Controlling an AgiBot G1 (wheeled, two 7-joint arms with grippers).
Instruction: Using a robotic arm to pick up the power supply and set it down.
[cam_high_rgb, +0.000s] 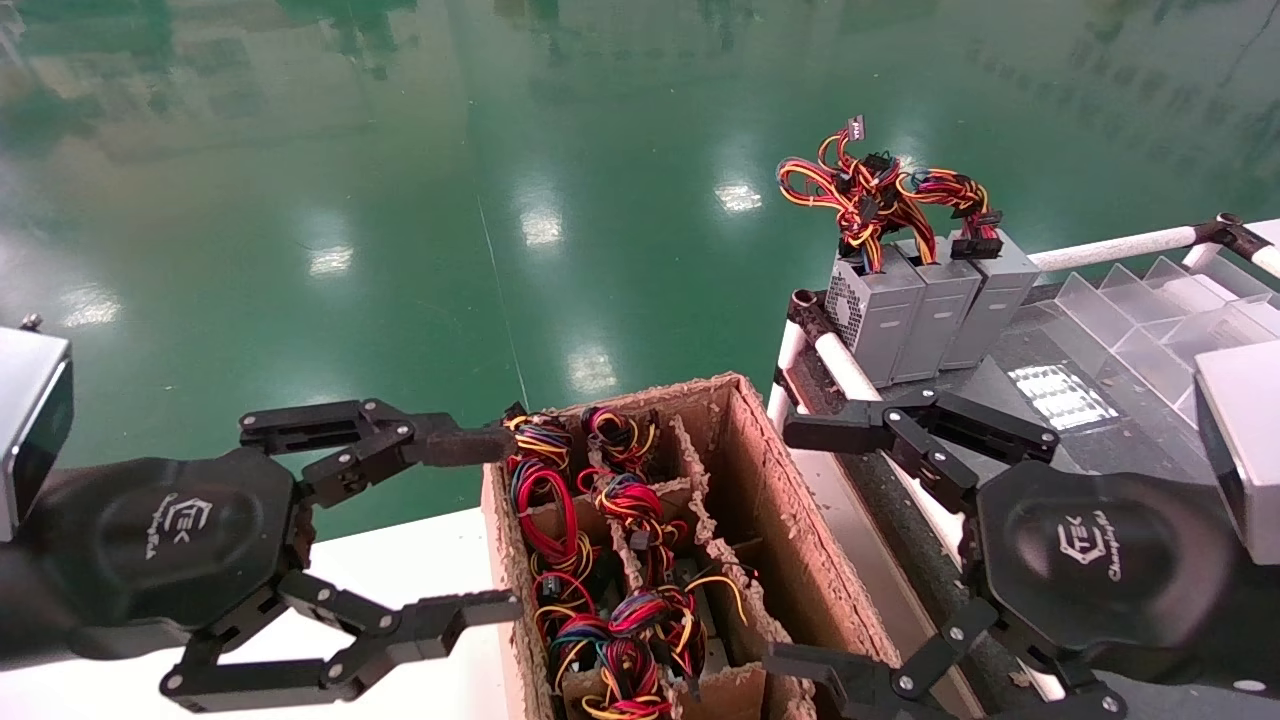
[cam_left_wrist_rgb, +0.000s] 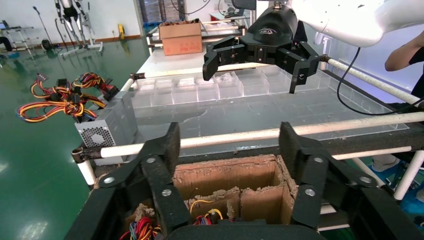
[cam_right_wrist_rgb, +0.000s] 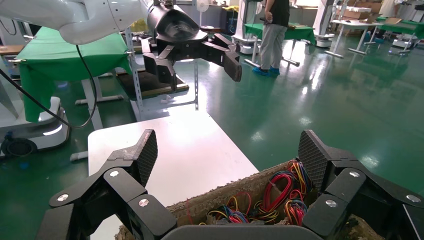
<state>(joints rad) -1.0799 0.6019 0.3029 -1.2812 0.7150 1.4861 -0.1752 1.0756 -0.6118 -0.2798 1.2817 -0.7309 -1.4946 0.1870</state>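
Observation:
An open cardboard box (cam_high_rgb: 760, 470) with torn dividers stands between my two grippers. Its left compartments hold power supplies, of which mostly the red, yellow and blue wire bundles (cam_high_rgb: 600, 560) show; the right compartments look empty. Three grey power supplies (cam_high_rgb: 920, 310) stand upright side by side on the far left corner of the right-hand rack, wires on top. My left gripper (cam_high_rgb: 505, 522) is open at the box's left wall. My right gripper (cam_high_rgb: 788, 548) is open at the box's right wall. Neither holds anything. The left wrist view looks into the empty compartments (cam_left_wrist_rgb: 225, 175).
A white table (cam_high_rgb: 420, 560) lies left of the box. The rack on the right has white pipe rails (cam_high_rgb: 1110, 245) and clear plastic dividers (cam_high_rgb: 1150, 300). Green floor lies beyond. A person (cam_right_wrist_rgb: 274, 30) stands far off in the right wrist view.

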